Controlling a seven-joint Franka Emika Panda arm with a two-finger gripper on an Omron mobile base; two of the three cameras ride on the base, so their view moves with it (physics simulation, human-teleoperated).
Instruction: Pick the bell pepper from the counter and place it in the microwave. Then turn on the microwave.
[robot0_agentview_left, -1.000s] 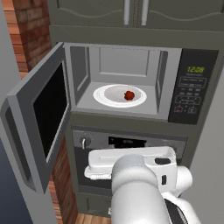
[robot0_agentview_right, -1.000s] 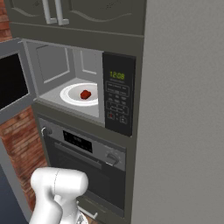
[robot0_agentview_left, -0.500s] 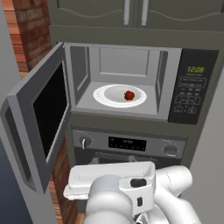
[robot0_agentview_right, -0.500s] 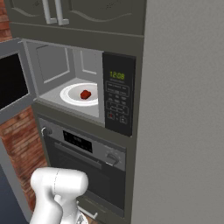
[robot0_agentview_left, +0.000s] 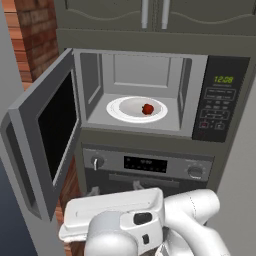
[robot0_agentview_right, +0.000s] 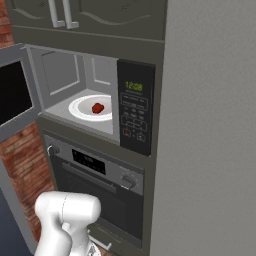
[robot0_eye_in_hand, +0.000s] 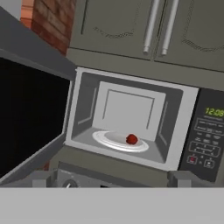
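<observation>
At lower frame in the hand view, the gripper stands fully open, holding nothing, well clear of the microwave. Centre frame, the bell pepper rests on the white plate inside; the door hangs open at left.

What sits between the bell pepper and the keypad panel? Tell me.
Bare white plate, grey microwave floor, then the cavity's right wall, seen in the left base view. Nothing else stands between bell pepper and keypad panel.
</observation>
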